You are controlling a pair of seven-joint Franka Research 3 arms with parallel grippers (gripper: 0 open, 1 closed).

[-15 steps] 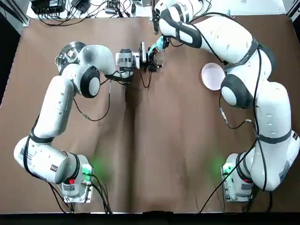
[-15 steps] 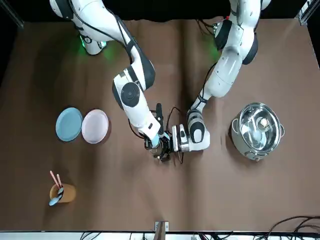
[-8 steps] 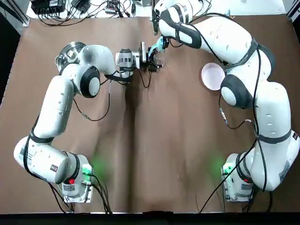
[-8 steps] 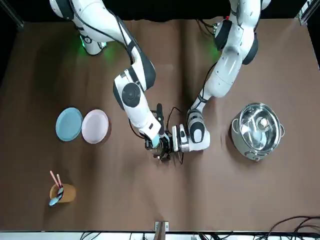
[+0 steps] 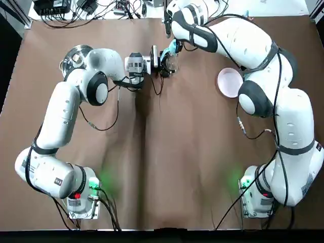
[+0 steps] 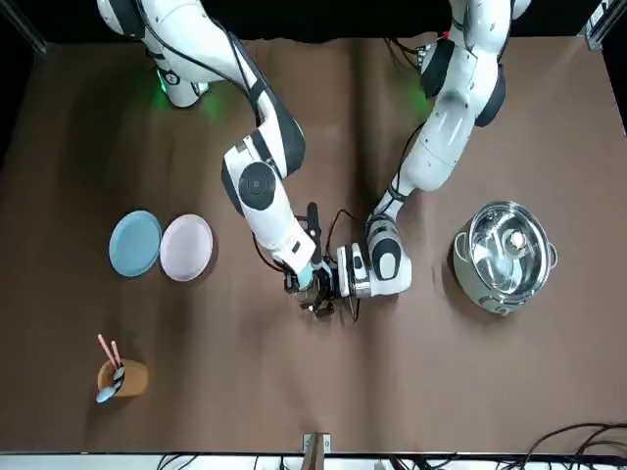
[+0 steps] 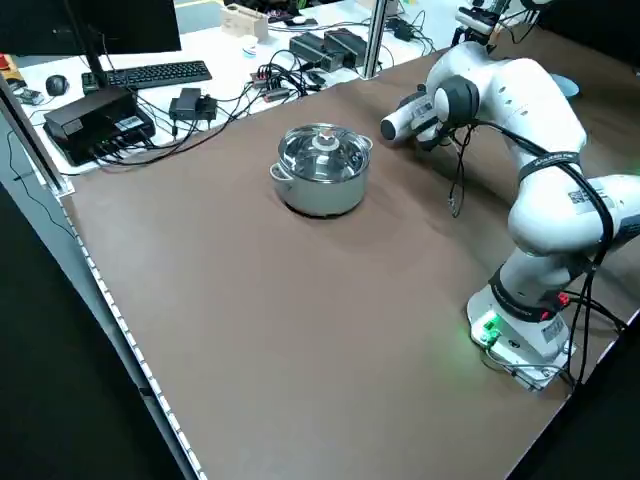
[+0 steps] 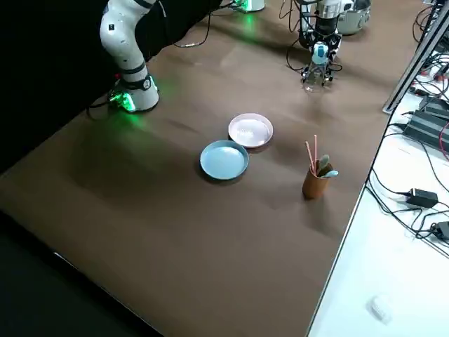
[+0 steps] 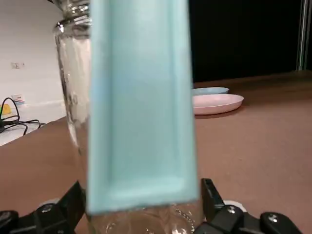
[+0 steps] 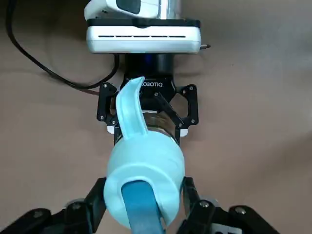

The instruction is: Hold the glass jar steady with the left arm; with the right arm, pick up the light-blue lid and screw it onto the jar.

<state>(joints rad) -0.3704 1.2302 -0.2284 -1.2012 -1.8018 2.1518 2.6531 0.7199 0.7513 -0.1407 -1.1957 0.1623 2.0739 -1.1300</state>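
- Near the far edge of the surface [image 5: 177, 167], the left pincer [image 10: 146, 118] lies level and is closed on the jar [image 9: 73, 92], one finger on either side of the glass.
- Right pincer [image 5: 172, 49] comes down from above, closed on the lid [image 10: 144, 180], which sits over the jar's mouth. I cannot tell whether the threads have caught.
- Jar stands upright, well apart from the pot [image 6: 505, 257] on the robot's left and from the pink plate [image 6: 186, 247] and blue plate [image 6: 135, 243] on its right.
- Cup [image 6: 122, 377] of utensils stands near the far right corner.
- Bare surface stretches wide between the jar and the arms' bases.
- Against the earlier frames, jar, lid and both pincers sit in the same spots.
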